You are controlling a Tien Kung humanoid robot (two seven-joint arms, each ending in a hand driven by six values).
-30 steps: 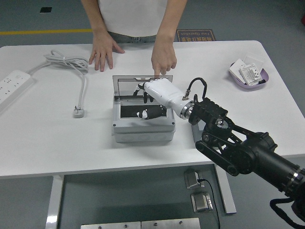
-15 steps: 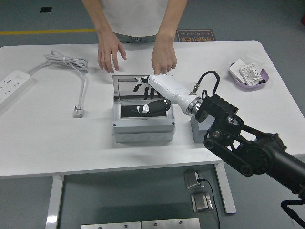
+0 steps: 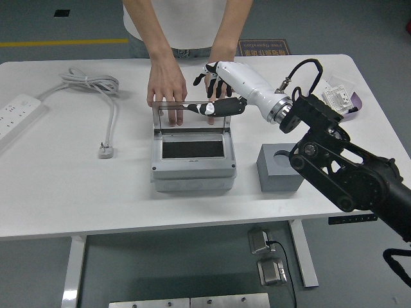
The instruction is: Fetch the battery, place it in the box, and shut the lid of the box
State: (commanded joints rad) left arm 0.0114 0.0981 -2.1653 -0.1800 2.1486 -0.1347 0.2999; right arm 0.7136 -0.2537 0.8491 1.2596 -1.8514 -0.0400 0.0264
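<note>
One robot hand (image 3: 215, 90), fingers spread and holding nothing, reaches behind the upright lid (image 3: 190, 118) to push it down over the box (image 3: 192, 168). A person's hand (image 3: 167, 86) steadies the lid.

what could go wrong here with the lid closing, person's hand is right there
Pinched fingers: the person's hand rests on the upright lid of the box, right where the right hand reaches its top edge, so swinging it down could trap them.

Poor grip: only the robot's thumb seems to meet the lid edge, so it may slip off.

The grey block sits under the forearm and might be knocked.
</note>
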